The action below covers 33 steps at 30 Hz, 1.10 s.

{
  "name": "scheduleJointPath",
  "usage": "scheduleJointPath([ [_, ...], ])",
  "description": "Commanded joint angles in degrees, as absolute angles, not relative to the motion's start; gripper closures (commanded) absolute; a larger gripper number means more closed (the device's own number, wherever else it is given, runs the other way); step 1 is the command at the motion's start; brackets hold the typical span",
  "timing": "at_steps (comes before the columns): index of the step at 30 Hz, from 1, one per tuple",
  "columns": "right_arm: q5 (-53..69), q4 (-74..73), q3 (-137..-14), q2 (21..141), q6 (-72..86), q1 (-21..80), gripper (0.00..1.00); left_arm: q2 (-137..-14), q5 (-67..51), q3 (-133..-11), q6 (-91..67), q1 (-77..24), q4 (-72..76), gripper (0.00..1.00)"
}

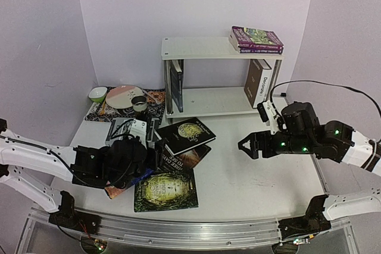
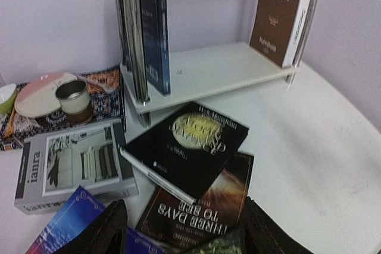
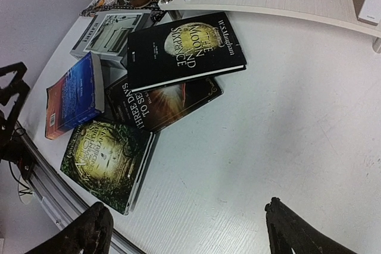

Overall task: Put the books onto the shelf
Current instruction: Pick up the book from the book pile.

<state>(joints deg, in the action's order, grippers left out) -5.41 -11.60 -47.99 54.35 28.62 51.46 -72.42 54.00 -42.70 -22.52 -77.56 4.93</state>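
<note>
The white shelf point(image 1: 202, 48) stands at the back centre. Two purple books point(image 1: 257, 38) lie on its top tier. On the lower tier a white-brown book point(image 1: 258, 82) and a dark blue book point(image 2: 155, 34) stand upright. On the table lie a black book point(image 3: 184, 49), a dark "Three Days to See" book point(image 2: 205, 206), a green book point(image 3: 107, 159), a grey book point(image 2: 71, 165) and an orange-blue book point(image 3: 74, 93). My left gripper point(image 2: 187, 236) hangs open over the pile, nothing between its fingers. My right gripper point(image 3: 190, 230) is open above bare table, right of the pile.
A patterned mat point(image 1: 156, 96) at the back left carries a green bowl point(image 1: 97, 94), a plate point(image 1: 124, 96) and a cup point(image 1: 139, 104). A metal rail point(image 1: 178, 230) runs along the near table edge. Walls close in behind and on both sides.
</note>
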Motion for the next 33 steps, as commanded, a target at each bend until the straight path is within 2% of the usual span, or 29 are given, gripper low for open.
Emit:
scheduleJointPath([
  [1,-5.38,-10.37,-47.30,53.53,30.04,51.66,0.11,-71.23,42.95,-48.76,-40.26,-76.74,-28.72,0.30],
  [5,-5.49,-10.07,-47.11,54.19,30.15,51.63,0.10,-74.08,34.99,-54.34,-39.30,-76.42,-45.14,0.17],
  [9,-5.28,-9.72,-47.36,54.98,30.22,51.61,0.10,-75.33,30.64,-56.57,-39.13,-76.27,-51.79,0.01],
  [14,-4.67,-9.08,-47.54,55.52,30.49,51.65,0.10,-79.87,30.28,-58.68,-38.03,-74.26,-54.17,0.00],
  [27,-4.88,-9.05,-46.89,54.29,30.74,51.68,0.09,-104.27,33.95,-72.56,-32.43,-69.26,-57.64,0.01],
  [33,-5.32,-9.35,-46.56,53.53,30.52,51.61,0.08,-110.67,39.18,-76.62,-34.02,-67.91,-60.81,0.02],
])
